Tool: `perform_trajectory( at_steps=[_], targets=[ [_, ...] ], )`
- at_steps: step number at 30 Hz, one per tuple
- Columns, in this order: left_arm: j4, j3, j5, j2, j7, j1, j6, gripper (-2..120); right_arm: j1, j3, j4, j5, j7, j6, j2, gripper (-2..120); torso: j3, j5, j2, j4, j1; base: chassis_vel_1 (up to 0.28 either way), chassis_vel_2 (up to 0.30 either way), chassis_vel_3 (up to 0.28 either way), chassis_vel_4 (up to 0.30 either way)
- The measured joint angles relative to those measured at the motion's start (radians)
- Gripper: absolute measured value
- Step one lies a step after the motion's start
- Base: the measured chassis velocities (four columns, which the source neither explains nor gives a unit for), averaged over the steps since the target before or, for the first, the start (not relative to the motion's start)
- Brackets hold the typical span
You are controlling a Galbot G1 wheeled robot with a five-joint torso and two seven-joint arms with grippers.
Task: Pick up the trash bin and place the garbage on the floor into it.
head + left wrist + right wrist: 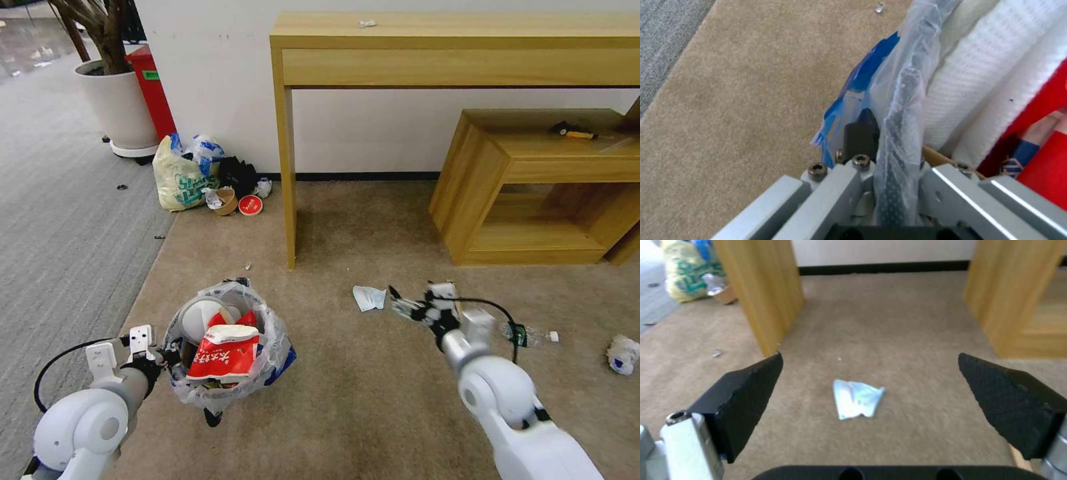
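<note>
The trash bin [230,393], black with a crinkly clear liner, holds a red wrapper [223,353] and white items. My left gripper [167,357] is shut on its near-left rim; in the left wrist view the fingers [862,140] pinch the rim and liner [900,110]. On the beige floor [373,400] a crumpled white paper [369,297] lies just left of my right gripper [400,303]. The right gripper [870,360] is open, with the paper [857,399] ahead between its fingers. A plastic bottle [530,335] and a crumpled cup [623,353] lie to the right.
A wooden console table leg [288,173] stands behind the paper and a low wooden shelf [533,187] at the back right. A pale-yellow shopping bag [183,173] with cups beside it sits by the wall. Grey carpet [60,213] runs along the left.
</note>
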Motion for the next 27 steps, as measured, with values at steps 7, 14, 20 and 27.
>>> perform_trajectory(
  at_steps=[7,14,20,27],
  targets=[
    [-0.006,0.000,0.008,-0.002,0.004,0.005,0.000,0,-0.035,0.045,-0.004,-0.011,-0.012,0.018,0.020,100,0.000,-0.0001,0.000,0.0003,0.000,0.000,0.000,0.000,0.000],
    [-0.015,-0.003,0.008,-0.001,0.005,0.009,0.000,0,-0.021,0.034,-0.017,-0.010,-0.010,0.016,0.026,100,0.000,-0.0001,0.000,0.0003,0.000,-0.101,0.095,0.084,-0.088],
    [-0.018,-0.011,0.013,-0.004,0.012,0.017,0.000,0,-0.011,0.019,-0.028,-0.009,-0.009,0.011,0.026,100,0.000,-0.0002,0.000,0.0002,0.000,-0.143,0.152,0.140,-0.144],
    [-0.018,-0.014,0.020,-0.008,0.016,0.020,0.000,0,0.013,-0.004,-0.059,-0.002,-0.005,-0.004,0.024,100,0.000,-0.0002,0.000,0.0004,0.000,-0.103,0.106,0.112,-0.107]
  ],
)
